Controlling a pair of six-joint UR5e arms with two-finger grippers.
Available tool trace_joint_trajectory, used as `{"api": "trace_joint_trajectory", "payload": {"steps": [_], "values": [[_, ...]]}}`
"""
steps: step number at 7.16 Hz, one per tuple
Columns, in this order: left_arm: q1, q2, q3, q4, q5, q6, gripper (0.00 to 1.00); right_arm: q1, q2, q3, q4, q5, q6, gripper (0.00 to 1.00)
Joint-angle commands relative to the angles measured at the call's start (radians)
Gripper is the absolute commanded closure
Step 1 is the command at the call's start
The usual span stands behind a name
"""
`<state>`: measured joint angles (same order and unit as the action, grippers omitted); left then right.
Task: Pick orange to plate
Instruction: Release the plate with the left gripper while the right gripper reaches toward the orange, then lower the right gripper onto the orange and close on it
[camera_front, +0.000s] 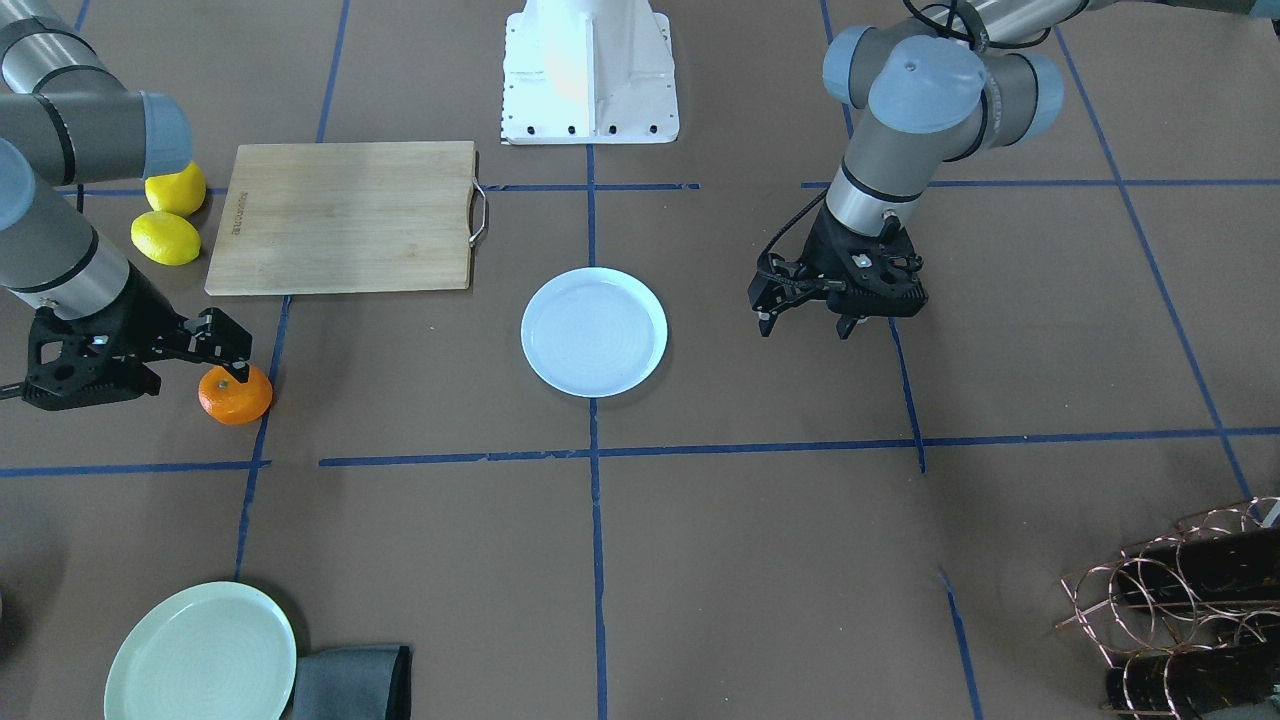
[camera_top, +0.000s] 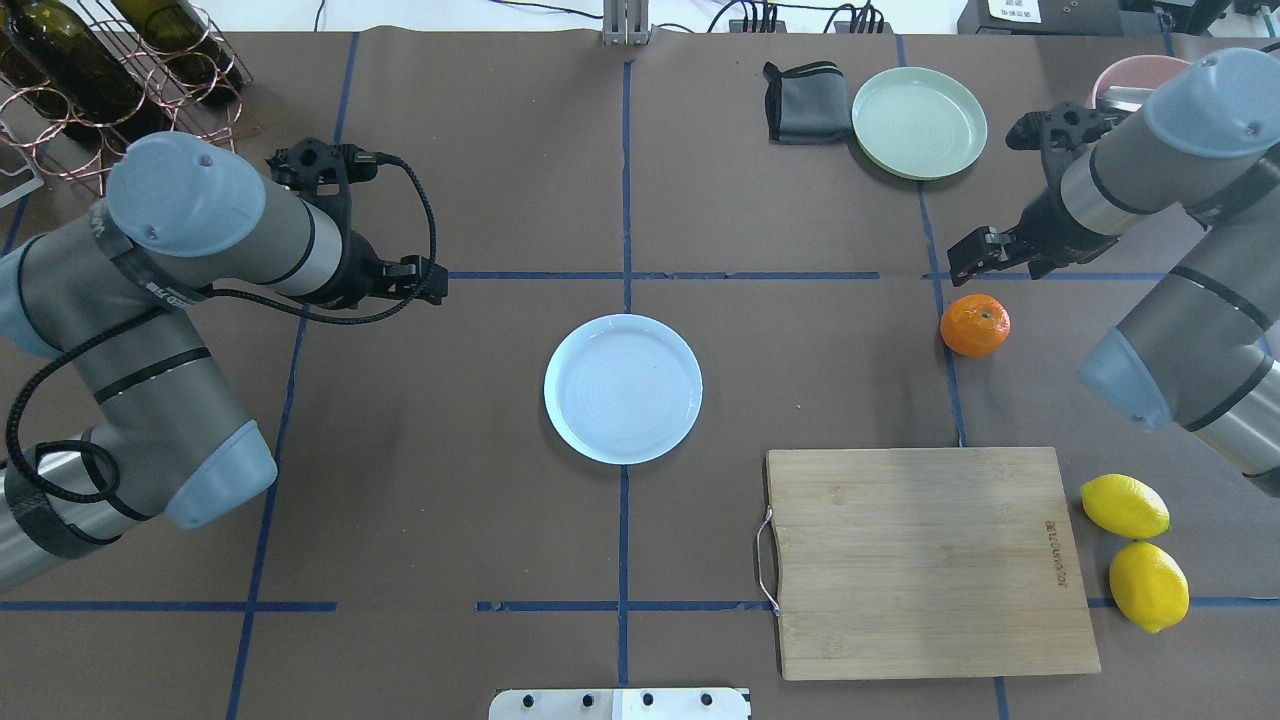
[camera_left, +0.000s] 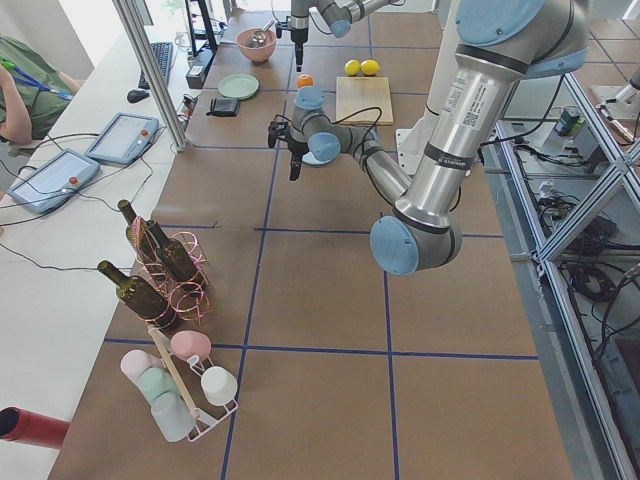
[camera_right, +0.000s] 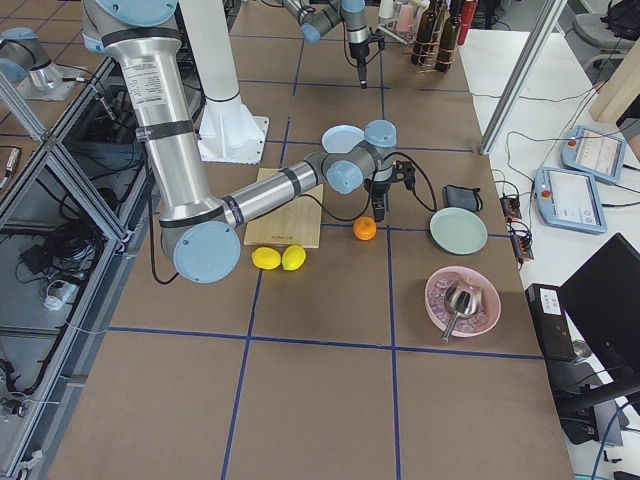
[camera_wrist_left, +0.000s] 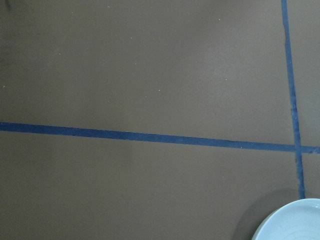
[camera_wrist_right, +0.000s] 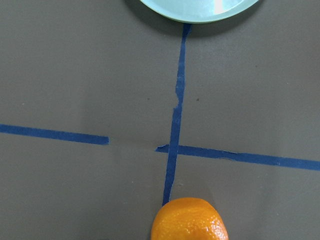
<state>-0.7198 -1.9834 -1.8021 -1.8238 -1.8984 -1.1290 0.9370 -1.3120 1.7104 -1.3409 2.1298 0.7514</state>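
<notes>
Right gripper (camera_top: 972, 256): just by small round bright-orange citrus (camera_top: 975, 325), not around it; wide open.
Left gripper (camera_front: 805, 322): wide, empty.
Risk: off-centre grab may roll fruit away from glossy pale blue-white round plate (camera_top: 623, 389).

Left gripper (camera_front: 803, 322) hangs over the counter's left half, fingers spread. Right gripper (camera_front: 238, 362) hovers low at right, fingers spread.

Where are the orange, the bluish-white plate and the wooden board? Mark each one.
orange (camera_top: 975, 325): overhead view, middle of its peel.
bluish-white plate (camera_top: 623, 388): overhead view, its bare centre.
wooden board (camera_top: 925, 560): overhead view, middle of the wood.
</notes>
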Motion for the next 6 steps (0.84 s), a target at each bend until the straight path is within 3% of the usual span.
{"api": "trace_joint_trajectory", "payload": {"steps": [1, 3, 6], "values": [[-0.036, 0.011, -0.006, 0.046, -0.005, 0.006, 0.00, -0.027, 0.007, -0.032, 0.002, -0.016, -0.007, 0.00], [-0.053, 0.020, -0.008, 0.057, -0.005, 0.009, 0.00, -0.073, 0.010, -0.064, 0.002, -0.074, -0.010, 0.00], [-0.064, 0.021, -0.006, 0.057, -0.005, 0.011, 0.00, -0.073, -0.001, -0.077, 0.000, -0.074, -0.036, 0.00]]}}
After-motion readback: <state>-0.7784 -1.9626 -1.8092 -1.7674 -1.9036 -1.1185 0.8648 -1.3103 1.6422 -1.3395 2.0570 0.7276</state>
